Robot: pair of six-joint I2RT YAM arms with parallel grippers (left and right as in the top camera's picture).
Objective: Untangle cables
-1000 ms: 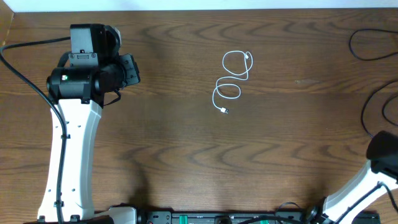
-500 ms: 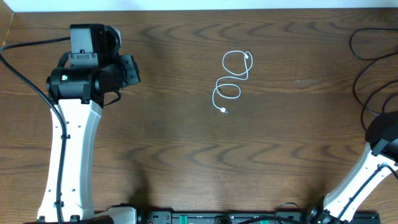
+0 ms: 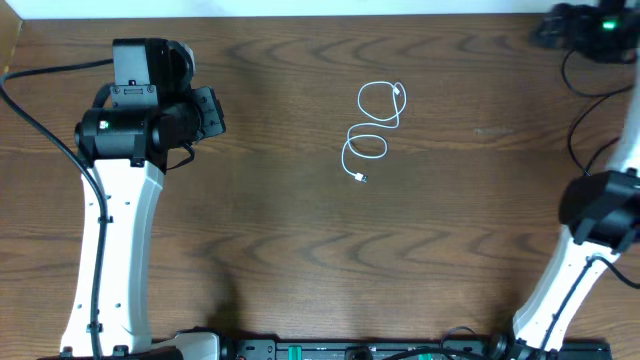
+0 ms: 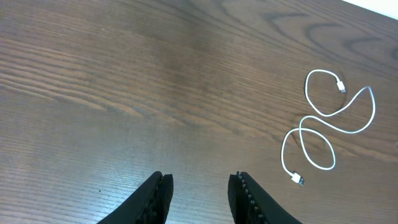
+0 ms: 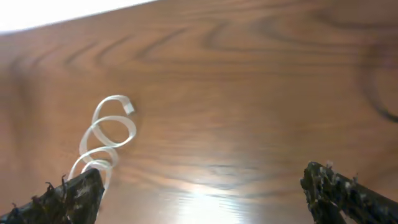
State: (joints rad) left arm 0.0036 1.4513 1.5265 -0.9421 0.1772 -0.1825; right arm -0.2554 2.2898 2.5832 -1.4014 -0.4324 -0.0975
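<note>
A white cable (image 3: pixel 372 130) lies in loose loops on the wooden table, right of centre, with a small plug at each end. It also shows in the left wrist view as the white cable (image 4: pixel 329 124) and, blurred, in the right wrist view as the white cable (image 5: pixel 106 137). My left gripper (image 3: pixel 218 112) hangs far to its left, open, with nothing between its jaws (image 4: pixel 200 186). My right gripper (image 3: pixel 548 28) is at the far right corner, jaws wide open and empty (image 5: pixel 208 193). No black cable with plugs can be made out for certain.
Thin black wires (image 3: pixel 572 75) loop along the table's right edge by the right arm (image 3: pixel 600 210); I cannot tell whether they belong to the arm. The left arm (image 3: pixel 110 220) stretches down the left side. A white wall strip (image 3: pixel 300 8) borders the far edge.
The right arm has swung up from the lower right edge to the far right corner, and its jaws have opened wide. The left arm and the white cable have not moved.
</note>
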